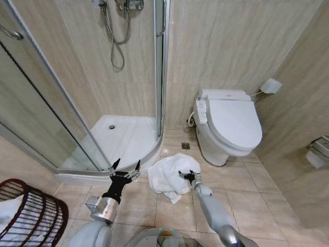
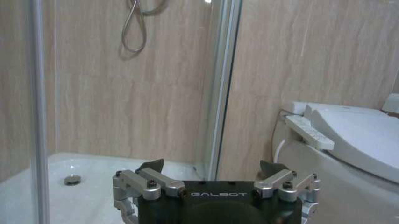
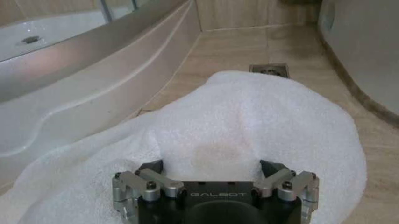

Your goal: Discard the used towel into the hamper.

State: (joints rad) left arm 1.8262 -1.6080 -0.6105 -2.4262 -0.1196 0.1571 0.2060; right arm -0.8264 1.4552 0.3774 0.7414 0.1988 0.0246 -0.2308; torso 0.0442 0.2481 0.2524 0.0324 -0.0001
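The used towel [image 1: 171, 176] is a crumpled white heap on the tiled floor between the shower tray and the toilet. It carries a faint brownish stain [image 3: 218, 151]. My right gripper [image 1: 186, 176] hovers at the towel's right side, open, its fingertips [image 3: 153, 166] spread wide over the cloth [image 3: 249, 116]. My left gripper [image 1: 126, 171] is open and holds nothing, raised left of the towel by the shower tray's rim; its own view [image 2: 212, 166] faces the shower wall. The hamper [image 1: 38, 216], a dark reddish-brown ribbed basket, stands at the lower left with something white inside.
The curved white shower tray [image 1: 131, 139] with its glass door [image 1: 46, 103] lies ahead on the left. A white toilet [image 1: 231, 126] stands to the right, and a floor drain [image 1: 185, 146] sits between them. A wall [image 1: 298, 128] with a paper holder [image 1: 317, 153] closes the right side.
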